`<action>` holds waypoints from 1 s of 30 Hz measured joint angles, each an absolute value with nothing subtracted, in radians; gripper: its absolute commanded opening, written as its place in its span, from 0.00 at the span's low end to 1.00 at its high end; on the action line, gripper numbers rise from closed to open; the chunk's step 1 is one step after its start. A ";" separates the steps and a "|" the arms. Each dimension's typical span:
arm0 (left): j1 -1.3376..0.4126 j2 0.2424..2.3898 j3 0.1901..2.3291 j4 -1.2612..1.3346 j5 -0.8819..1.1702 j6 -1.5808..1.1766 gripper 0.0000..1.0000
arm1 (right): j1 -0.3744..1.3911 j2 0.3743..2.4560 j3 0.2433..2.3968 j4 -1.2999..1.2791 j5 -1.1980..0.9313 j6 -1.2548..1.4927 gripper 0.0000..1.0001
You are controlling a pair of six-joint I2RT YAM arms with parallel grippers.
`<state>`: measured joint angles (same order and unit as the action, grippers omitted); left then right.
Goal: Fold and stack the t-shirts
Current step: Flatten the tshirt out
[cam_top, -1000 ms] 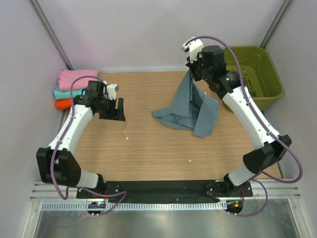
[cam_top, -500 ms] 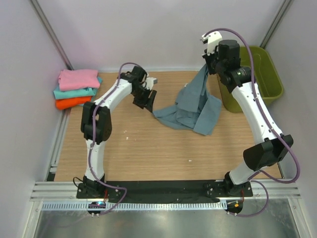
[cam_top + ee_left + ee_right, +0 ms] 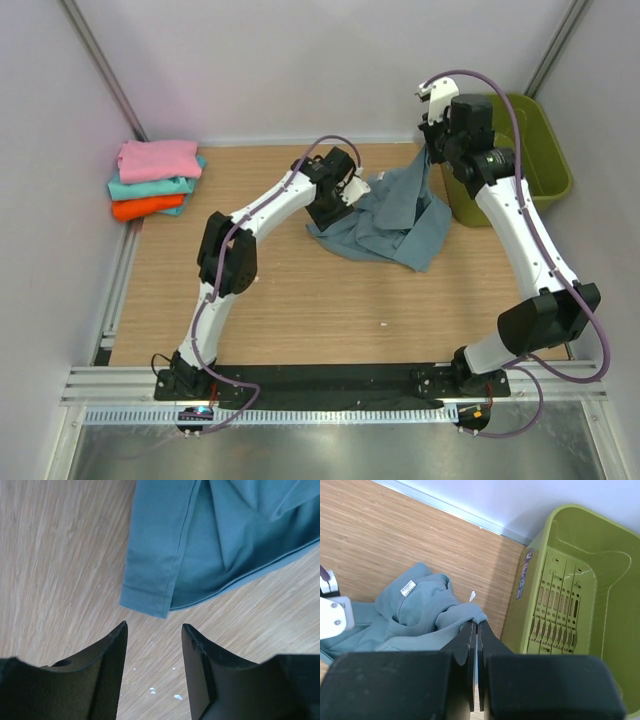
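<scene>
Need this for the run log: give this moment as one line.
left gripper open, near blue-grey t-shirt corner | right gripper shut on the t-shirt, beside basket | folded stack far left

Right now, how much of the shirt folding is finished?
Done: three folded shirts lie stacked, pink on top. In hand: the right claw is shut on the blue-grey shirt, holding one edge up; the open left claw hovers by its corner. Left: folding and stacking it.
</scene>
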<state>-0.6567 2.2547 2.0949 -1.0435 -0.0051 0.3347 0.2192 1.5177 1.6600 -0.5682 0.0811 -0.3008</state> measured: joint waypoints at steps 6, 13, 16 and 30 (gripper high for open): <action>-0.666 2.278 2.078 -1.060 -0.106 0.445 0.47 | 0.210 1.496 1.639 -0.562 0.072 -0.294 0.02; -0.665 2.314 2.078 -1.080 -0.147 0.503 0.47 | 0.201 1.483 1.607 -0.553 0.063 -0.289 0.02; -0.671 2.330 2.083 -1.097 -0.147 0.510 0.47 | 0.197 1.483 1.604 -0.553 0.062 -0.289 0.01; -0.731 2.335 2.091 -1.121 -0.130 0.515 0.45 | 0.179 1.483 1.599 -0.548 0.060 -0.288 0.02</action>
